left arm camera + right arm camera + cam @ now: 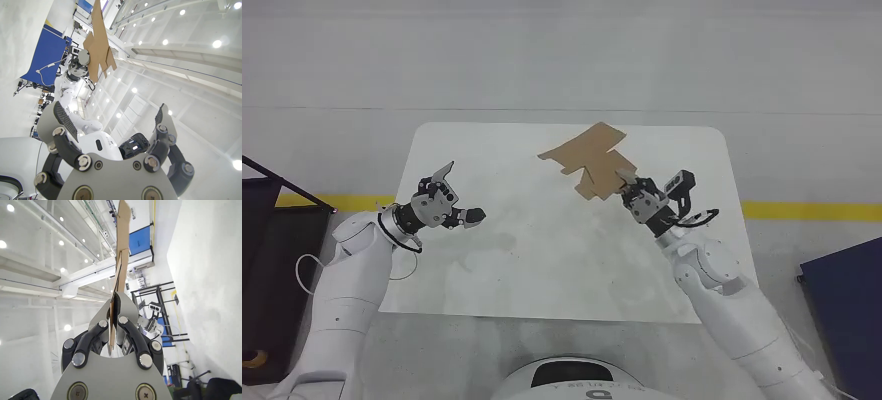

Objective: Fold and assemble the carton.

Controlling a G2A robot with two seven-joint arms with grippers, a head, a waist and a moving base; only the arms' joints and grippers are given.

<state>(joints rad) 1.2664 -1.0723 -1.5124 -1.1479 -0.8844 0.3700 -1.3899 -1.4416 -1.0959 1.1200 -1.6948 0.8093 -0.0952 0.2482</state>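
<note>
A flat brown carton [592, 160] with several flaps is held up over the back right of the white table [542, 270]. My right gripper [630, 188] is shut on the carton's near edge. In the right wrist view the cardboard [122, 256] runs edge-on between the fingertips of the right gripper [114, 300]. My left gripper [462, 195] is over the left side of the table, open, nothing between its fingers. In the left wrist view the left gripper [111, 113] faces across the table, with the carton [99, 47] farther off on the right gripper [84, 57].
A yellow floor line [812, 211] passes beside the table. A dark stand [272, 250] is at the left edge and a blue panel [852, 300] at the right, both off the table.
</note>
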